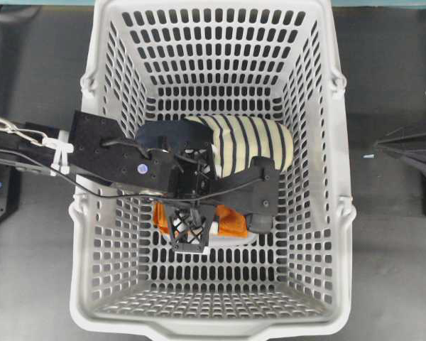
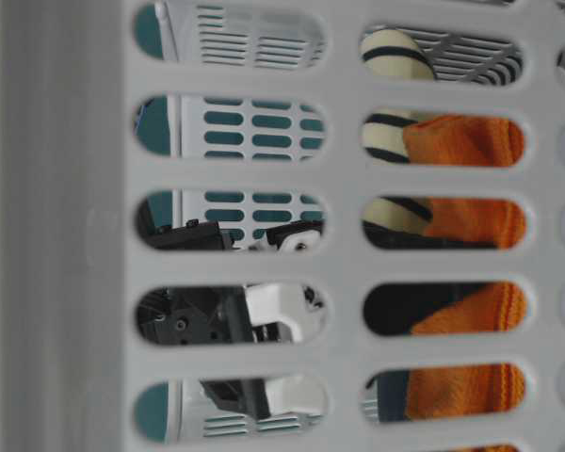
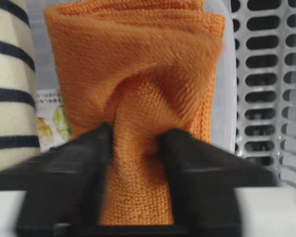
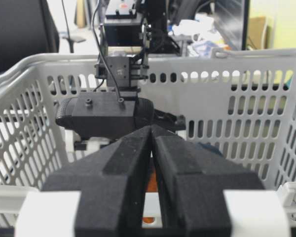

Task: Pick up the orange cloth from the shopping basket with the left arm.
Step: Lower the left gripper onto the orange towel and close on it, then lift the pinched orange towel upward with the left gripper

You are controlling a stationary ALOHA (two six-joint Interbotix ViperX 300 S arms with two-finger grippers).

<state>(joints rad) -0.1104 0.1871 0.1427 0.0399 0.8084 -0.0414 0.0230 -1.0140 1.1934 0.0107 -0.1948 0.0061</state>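
Observation:
The orange cloth (image 1: 234, 222) lies folded in the middle of the light grey shopping basket (image 1: 334, 213). The left arm reaches into the basket from the left. My left gripper (image 1: 224, 217) is down on the cloth. In the left wrist view the gripper (image 3: 136, 143) is shut on a pinched-up fold of the orange cloth (image 3: 138, 74). The table-level view shows the cloth (image 2: 471, 141) through the basket's slots (image 2: 339, 264). My right gripper (image 4: 151, 129) is shut and empty outside the basket's right wall (image 4: 212, 98), also visible at the overhead view's right edge (image 1: 405, 145).
A navy and cream striped fabric bundle (image 1: 255, 142) lies just behind the cloth, touching it (image 3: 10, 84). A clear plastic container with a printed label (image 3: 49, 118) sits under the cloth. The basket's slotted walls (image 3: 266, 74) stand close on all sides.

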